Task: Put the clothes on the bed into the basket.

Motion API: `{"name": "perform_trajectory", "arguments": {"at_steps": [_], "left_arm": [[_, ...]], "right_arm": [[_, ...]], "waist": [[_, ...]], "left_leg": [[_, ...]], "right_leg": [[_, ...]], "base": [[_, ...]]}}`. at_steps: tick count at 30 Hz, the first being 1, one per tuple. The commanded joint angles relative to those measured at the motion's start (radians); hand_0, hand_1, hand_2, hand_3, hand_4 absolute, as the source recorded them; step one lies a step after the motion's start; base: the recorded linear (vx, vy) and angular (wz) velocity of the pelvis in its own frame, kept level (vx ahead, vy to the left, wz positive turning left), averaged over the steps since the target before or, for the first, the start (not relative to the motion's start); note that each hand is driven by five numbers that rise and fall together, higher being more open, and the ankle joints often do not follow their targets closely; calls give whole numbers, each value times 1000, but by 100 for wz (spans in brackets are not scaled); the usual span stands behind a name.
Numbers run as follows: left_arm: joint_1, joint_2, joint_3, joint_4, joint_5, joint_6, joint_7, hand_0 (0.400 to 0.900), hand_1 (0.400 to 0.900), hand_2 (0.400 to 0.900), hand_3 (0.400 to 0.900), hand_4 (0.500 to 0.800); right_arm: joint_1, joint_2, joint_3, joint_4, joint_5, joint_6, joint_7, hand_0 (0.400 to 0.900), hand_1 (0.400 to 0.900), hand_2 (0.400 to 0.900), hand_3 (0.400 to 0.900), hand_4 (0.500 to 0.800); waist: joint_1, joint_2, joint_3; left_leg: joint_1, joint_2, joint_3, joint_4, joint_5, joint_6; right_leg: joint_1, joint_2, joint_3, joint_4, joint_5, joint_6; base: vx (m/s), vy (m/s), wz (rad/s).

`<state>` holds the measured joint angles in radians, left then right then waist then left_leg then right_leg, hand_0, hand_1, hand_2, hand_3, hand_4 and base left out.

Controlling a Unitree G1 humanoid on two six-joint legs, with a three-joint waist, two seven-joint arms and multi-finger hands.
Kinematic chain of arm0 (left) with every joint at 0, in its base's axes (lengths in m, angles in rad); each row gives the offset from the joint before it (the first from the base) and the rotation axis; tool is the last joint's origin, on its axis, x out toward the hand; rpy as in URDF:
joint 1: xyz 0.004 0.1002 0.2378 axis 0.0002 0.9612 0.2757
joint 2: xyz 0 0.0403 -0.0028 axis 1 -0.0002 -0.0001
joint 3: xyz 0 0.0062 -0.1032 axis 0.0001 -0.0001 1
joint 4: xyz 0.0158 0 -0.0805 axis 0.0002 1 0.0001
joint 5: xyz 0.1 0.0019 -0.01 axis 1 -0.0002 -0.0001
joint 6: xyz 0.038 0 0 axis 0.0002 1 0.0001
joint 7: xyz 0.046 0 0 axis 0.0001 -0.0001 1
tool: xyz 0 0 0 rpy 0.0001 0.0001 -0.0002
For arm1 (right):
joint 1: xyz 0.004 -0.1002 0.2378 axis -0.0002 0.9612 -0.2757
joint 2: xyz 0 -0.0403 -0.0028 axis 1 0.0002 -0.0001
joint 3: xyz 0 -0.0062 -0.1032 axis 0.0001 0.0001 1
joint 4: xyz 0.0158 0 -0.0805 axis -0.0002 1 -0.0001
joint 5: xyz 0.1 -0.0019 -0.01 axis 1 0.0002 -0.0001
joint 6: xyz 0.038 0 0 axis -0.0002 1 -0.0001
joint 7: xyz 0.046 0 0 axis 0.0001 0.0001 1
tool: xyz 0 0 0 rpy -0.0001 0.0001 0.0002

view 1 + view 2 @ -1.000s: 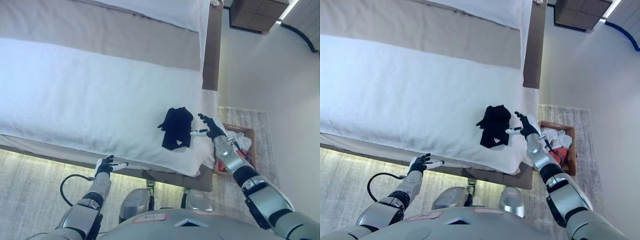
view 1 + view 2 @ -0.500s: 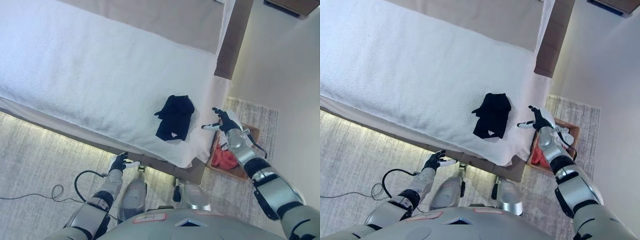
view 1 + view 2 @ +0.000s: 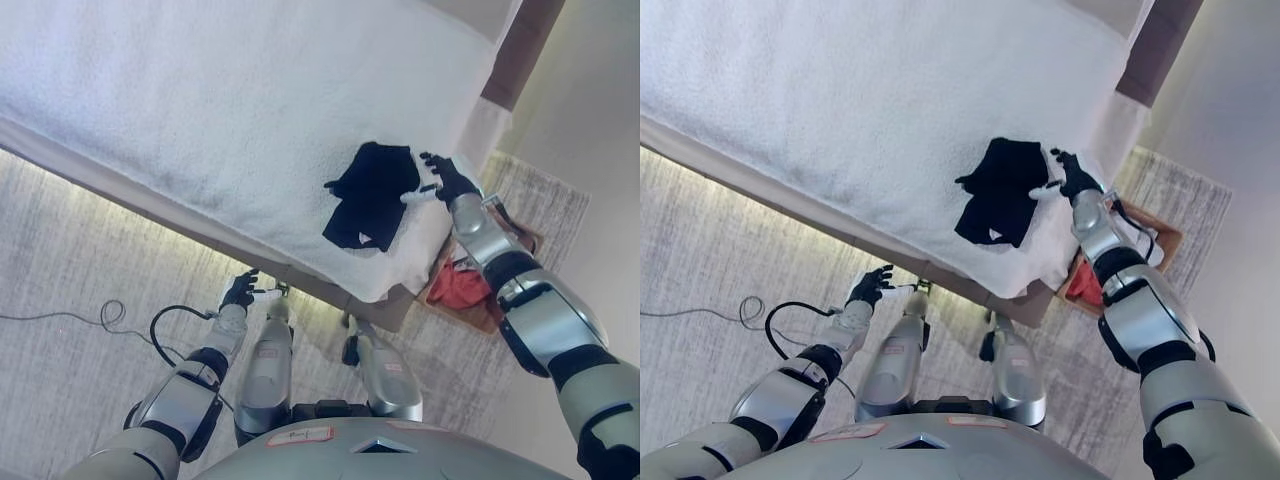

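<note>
Left eye view: one black garment (image 3: pixel 372 194) on bed (image 3: pixel 200 100); right hand (image 3: pixel 444 180) spread wide beside it.

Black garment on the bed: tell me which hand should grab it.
Right. The right hand is open beside the black garment, while the left hand hangs low off the bed.
</note>
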<state>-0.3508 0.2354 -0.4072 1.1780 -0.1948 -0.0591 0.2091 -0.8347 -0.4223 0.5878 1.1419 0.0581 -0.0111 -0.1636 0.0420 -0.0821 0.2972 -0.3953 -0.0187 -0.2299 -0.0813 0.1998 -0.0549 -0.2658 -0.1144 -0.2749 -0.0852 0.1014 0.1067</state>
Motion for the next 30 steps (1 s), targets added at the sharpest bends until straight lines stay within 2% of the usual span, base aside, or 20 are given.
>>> {"name": "perform_trajectory", "arguments": {"at_steps": [1, 14, 15, 16, 17, 30], "left_arm": [[-53, 11, -8, 18, -24, -38, 11, 900, 900, 900, 900, 800], [-107, 7, -57, 4, -34, -49, 11, 900, 900, 900, 900, 800], [-107, 7, -60, 3, -35, -49, 11, 900, 900, 900, 900, 800], [-105, 6, -65, 1, -34, -49, 10, 900, 900, 900, 900, 800], [-107, 4, -67, 2, -36, -50, 9, 900, 900, 900, 900, 800], [-91, 7, -56, 22, -30, -49, 18, 900, 900, 900, 900, 800]], "right_arm": [[-133, -29, 36, 48, 30, -34, -14, 900, 900, 900, 900, 800], [-290, 2, 84, 172, 35, -9, 32, 900, 900, 900, 900, 800], [-297, 3, 84, 178, 41, -6, 36, 639, 639, 639, 639, 644], [-301, 7, 83, 184, 42, -3, 39, 490, 490, 490, 490, 554], [-304, 10, 79, 188, 49, -2, 39, 400, 400, 400, 400, 500], [-246, 43, 24, 142, 127, -23, 20, 400, 400, 400, 400, 500]], "waist": [[38, -37, 17], [92, -40, 84], [97, -40, 85], [99, -40, 86], [100, -40, 86], [84, -52, 55]], "left_leg": [[37, 47, 63, 23, -104, -21], [-74, 31, 42, 54, -86, -30], [-76, 32, 39, 51, -83, -32], [-76, 32, 36, 48, -81, -33], [-77, 32, 34, 46, -79, -33], [-48, 29, 30, 38, -92, -29]], "right_leg": [[-100, -77, 95, 44, 66, 30], [-153, -73, 76, -1, 96, 34], [-156, -72, 75, -2, 95, 34], [-157, -72, 72, -2, 94, 33], [-157, -72, 70, -2, 93, 34], [-129, -76, 69, -2, 83, 38]], "base": [[-13, 14, 5], [-11, 2, 8], [9, -14, 12], [14, -13, 12], [17, -10, 11], [10, -1, 2]]}}
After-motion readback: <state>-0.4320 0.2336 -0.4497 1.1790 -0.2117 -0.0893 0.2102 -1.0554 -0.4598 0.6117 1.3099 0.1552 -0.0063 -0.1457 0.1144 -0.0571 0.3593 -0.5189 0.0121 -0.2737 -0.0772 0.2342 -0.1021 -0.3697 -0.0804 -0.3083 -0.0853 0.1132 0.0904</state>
